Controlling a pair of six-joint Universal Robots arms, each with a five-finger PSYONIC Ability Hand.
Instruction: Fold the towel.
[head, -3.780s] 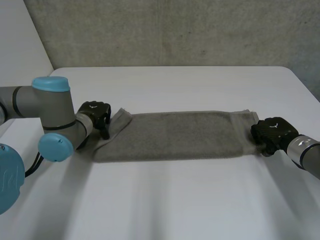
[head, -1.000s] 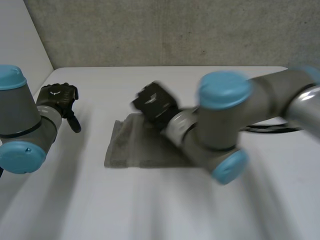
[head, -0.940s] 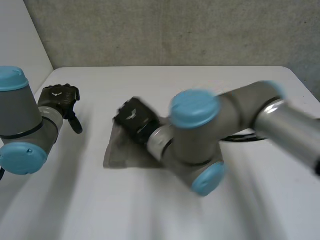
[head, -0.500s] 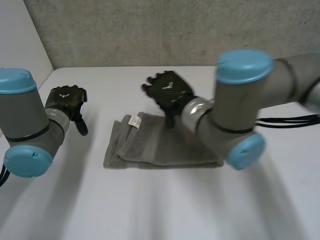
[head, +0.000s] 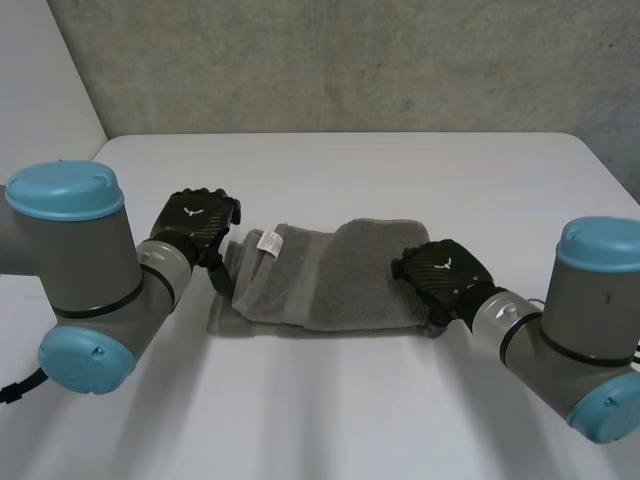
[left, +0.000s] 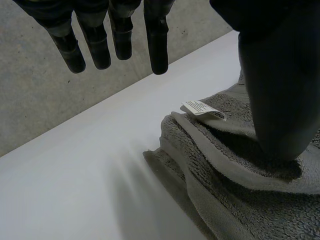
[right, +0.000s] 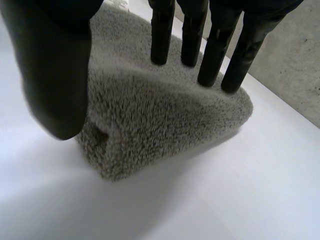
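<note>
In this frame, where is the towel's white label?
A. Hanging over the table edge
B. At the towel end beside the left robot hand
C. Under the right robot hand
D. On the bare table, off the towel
B: the white label sits on the upper layer of the towel, at the end next to the left robot hand and away from the right robot hand.

the folded towel lies mid-table as a low hump. the left hand crowds its labelled end, thumb over the cloth, fingers spread above bare table. the right hand blocks the opposite, folded end, fingers straight over the fold. beyond the towel's far edge the white table runs bare to the grey wall. the towel's near side is bare too, flanked by the left arm and right arm.
</note>
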